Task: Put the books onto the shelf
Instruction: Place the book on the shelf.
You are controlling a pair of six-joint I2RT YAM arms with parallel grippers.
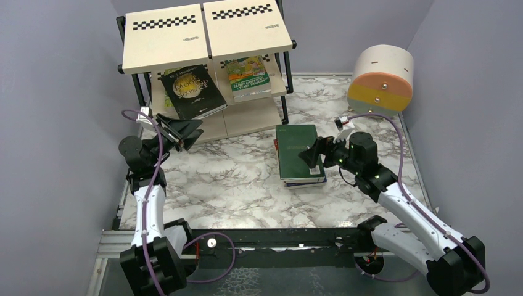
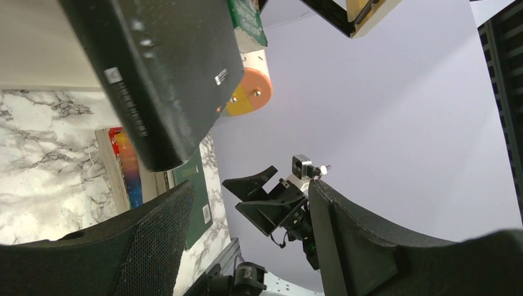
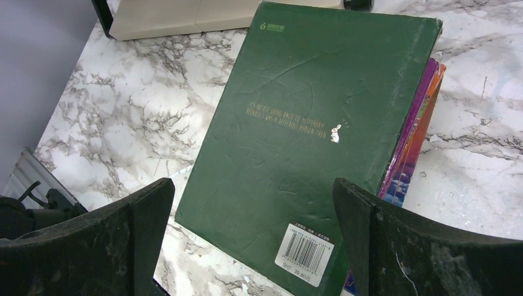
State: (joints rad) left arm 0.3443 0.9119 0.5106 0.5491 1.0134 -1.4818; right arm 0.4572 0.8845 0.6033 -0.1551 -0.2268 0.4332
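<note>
Top external view: stack of paperback books [image 1: 295, 148] flat on the white, grey-veined marble tabletop [image 1: 234, 185], right of centre, right beside the three-tier black-framed shelf with pale beige boards [image 1: 203, 37] at the back left. On top of the stack, a dark green matt-covered paperback [image 3: 302, 123]; under it, purple and orange cover edges [image 3: 412, 139] poking out along one side. Already on the middle board: a black paperback with gold title [image 1: 191, 91], tilted and overhanging the front edge, and a green-and-white one [image 1: 248, 75] beside it.

Right gripper [image 3: 253, 191] spread wide just above the green cover, clamped on nothing. Left gripper [image 1: 190, 132] likewise apart and empty, just below the black paperback.

Probably light and thin, stiff across the flat, floppy if taken by a corner; faintly creased cover, likely grippy enough. Best pinched along a long edge, perhaps nudged past the stack's side first to get one finger beneath. Some risk of dragging the lower books along.

Smooth marble, easy for sliding. Plain lilac walls [image 1: 61, 92] close on three sides; round beige-and-orange drum [image 1: 380, 79] at the back right, off the likely path to the shelf.
</note>
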